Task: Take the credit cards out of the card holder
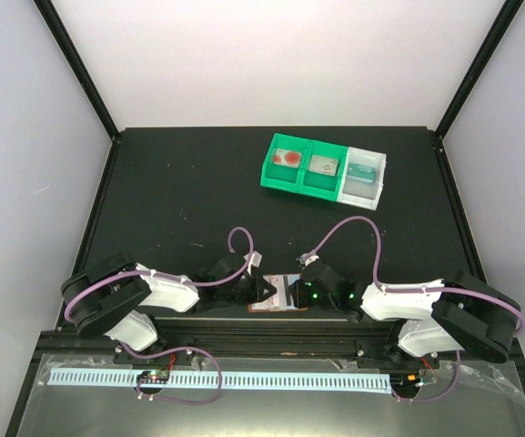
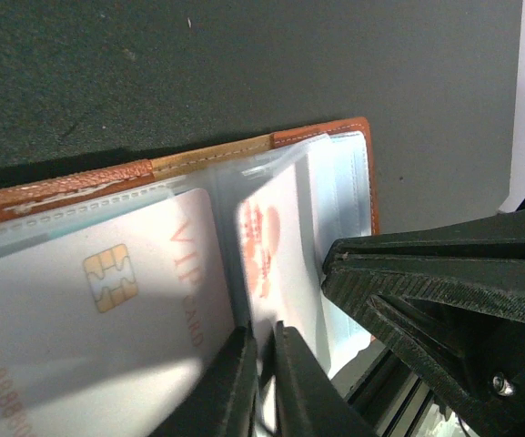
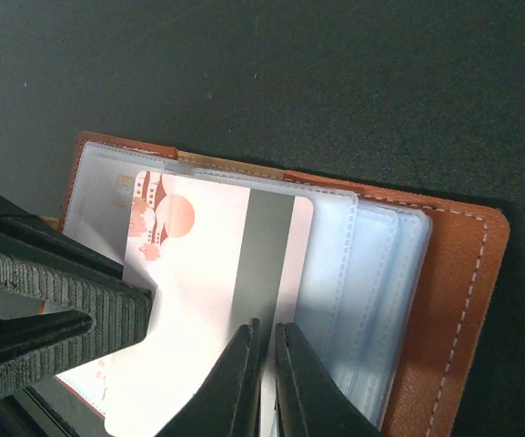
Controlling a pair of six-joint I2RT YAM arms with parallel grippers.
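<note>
The reddish-brown card holder lies open at the near table edge between both arms, its brown rim and cover showing. A pinkish-white credit card with a grey stripe and red picture lies across its clear sleeves. My right gripper is shut on that card's near edge, by the stripe. My left gripper is shut on the same card at its end. A second credit card, with a chip and "VIP" lettering, sits in the left sleeve. From above, the grippers nearly touch.
A green two-part bin and a white bin stand side by side at the back right, each with a small flat item inside. Black frame posts rise at the table's corners, and a metal rail runs along the near edge.
</note>
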